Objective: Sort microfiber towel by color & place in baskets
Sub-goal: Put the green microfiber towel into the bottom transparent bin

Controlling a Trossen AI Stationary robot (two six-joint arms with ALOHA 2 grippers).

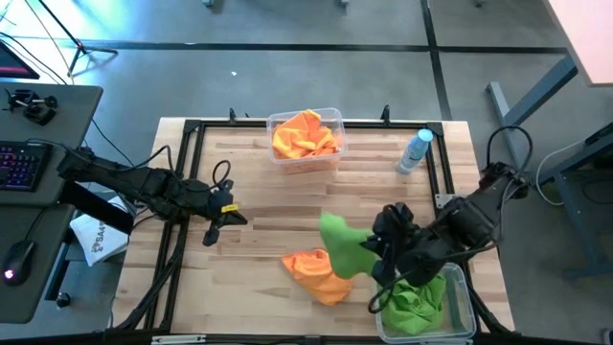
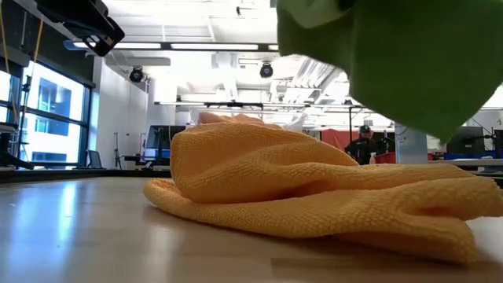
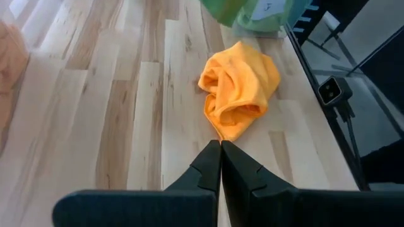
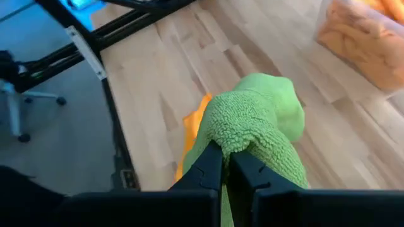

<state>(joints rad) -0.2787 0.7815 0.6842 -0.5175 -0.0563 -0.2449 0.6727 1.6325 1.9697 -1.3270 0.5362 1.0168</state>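
Note:
A green towel (image 1: 342,245) hangs from my right gripper (image 1: 379,251), which is shut on it, above the table's near right part. Under it, a crumpled orange towel (image 1: 316,273) lies flat on the wood; the low view shows this orange towel (image 2: 314,196) with the green towel (image 2: 393,55) hanging over it. A clear basket (image 1: 330,120) at the far edge holds orange towels. Another basket (image 1: 462,287) at the near right corner holds green ones. My left gripper (image 1: 212,233) is shut and empty, above the table's left part. My right gripper pinches a bunched fold of the green towel (image 4: 235,140) between its two fingers (image 4: 208,165). It comes slanting down from the table's right side. The towel is lifted clear and droops past the fingers toward the left, slack, above the orange towel (image 4: 194,123).
A small clear bottle with a blue cap (image 1: 414,151) lies near the far right corner. A black frame (image 1: 192,129) runs round the table's edges. Bare wood (image 1: 259,206) lies between the two arms. A desk with a keyboard (image 1: 24,163) stands off the table's left.

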